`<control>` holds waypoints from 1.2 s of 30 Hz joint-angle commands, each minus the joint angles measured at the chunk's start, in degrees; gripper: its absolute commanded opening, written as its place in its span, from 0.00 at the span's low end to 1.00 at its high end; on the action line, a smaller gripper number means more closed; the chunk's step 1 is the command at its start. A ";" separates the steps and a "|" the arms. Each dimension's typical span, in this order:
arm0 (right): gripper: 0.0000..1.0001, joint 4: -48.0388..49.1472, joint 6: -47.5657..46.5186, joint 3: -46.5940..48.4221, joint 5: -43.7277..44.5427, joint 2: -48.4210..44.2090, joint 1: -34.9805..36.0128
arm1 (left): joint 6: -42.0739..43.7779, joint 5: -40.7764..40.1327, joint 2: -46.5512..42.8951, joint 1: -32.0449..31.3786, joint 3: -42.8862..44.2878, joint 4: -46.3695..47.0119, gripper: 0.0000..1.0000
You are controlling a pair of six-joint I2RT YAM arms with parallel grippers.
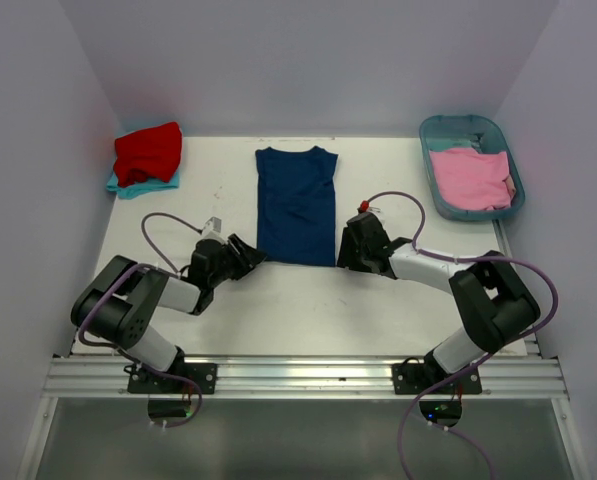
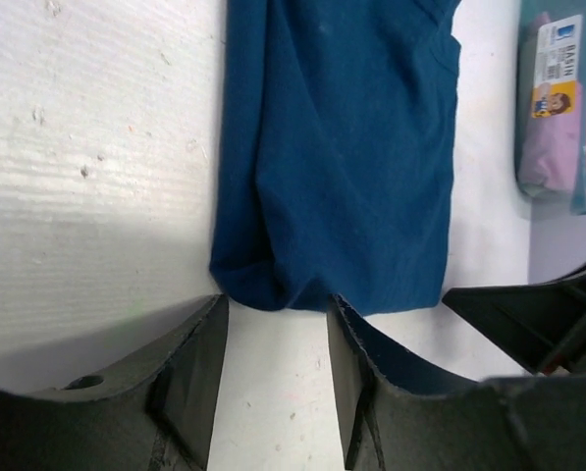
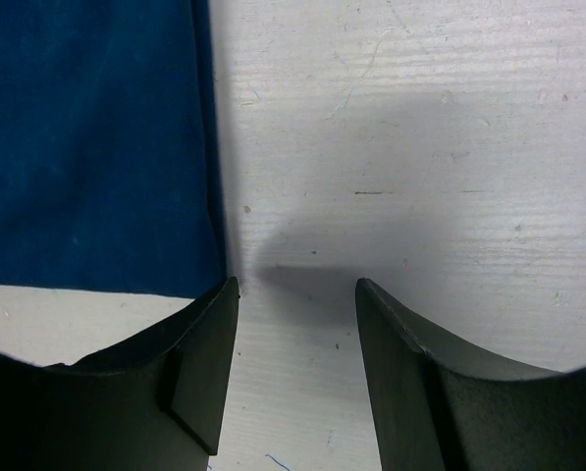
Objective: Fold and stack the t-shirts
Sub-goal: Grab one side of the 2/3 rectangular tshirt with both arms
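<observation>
Four soft cloth shirts show. One navy blue t-shirt [image 1: 296,205] lies flat mid-desk [image 1: 278,310]. One red t-shirt [image 1: 148,150] sits on one teal t-shirt [image 1: 141,186] at the far left. One pink t-shirt [image 1: 470,178] lies in the single teal plastic oval tub [image 1: 468,127]. The left end effector [image 1: 257,257] and right end effector [image 1: 343,252] are released and empty, at the navy shirt's near corners.

White table [image 1: 298,310], pale walls [image 1: 308,60]
The matte white table, scuffed and speckled, is boxed by plain lavender-grey walls at its far, left and right edges; an aluminium rail [image 1: 298,378] runs along the near edge, with a dull grey surface [image 1: 298,440] below it.
</observation>
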 commanded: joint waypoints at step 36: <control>0.52 1.77 -0.23 -2.50 0.64 0.16 -0.06 | -6.09 0.14 -10.94 2.93 -8.36 -2.09 0.00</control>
